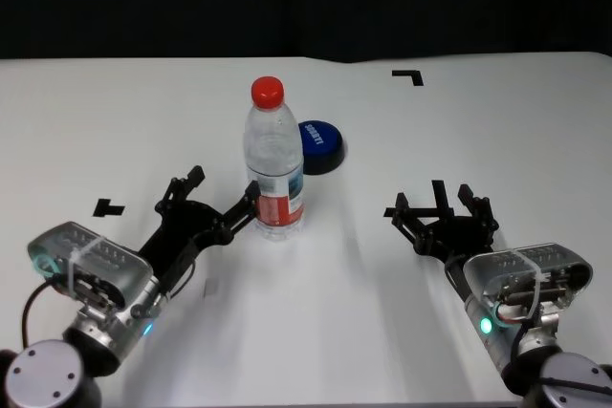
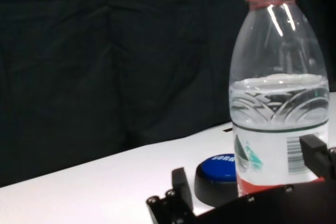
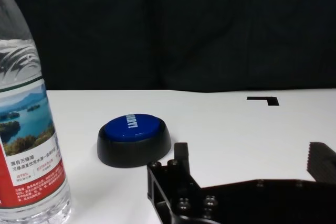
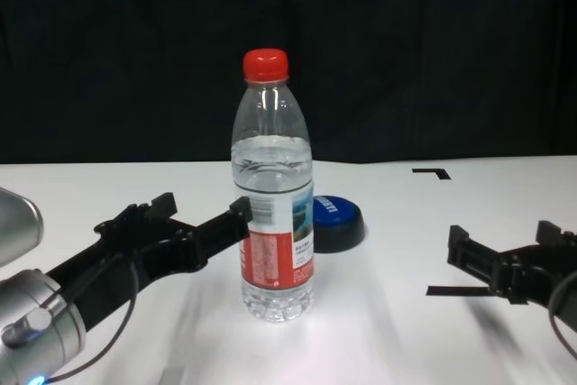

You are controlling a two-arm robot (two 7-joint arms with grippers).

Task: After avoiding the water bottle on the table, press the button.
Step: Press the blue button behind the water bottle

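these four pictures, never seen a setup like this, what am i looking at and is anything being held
It is a robot with two arms, each ending in a black two-fingered gripper. All four pictures show one moment: one from its head looking down, one from its chest, and one from a camera on each wrist.

On the white table stands a water bottle with a red cap, partly filled. Just behind it, farther from the robot, sits a low blue button on a black base. Black tape marks lie on the table.

The left gripper is open, one finger close beside the bottle's label; I cannot tell if it touches. The right gripper is open too, over bare table to the right. Nothing is held, and the button is not being pressed.
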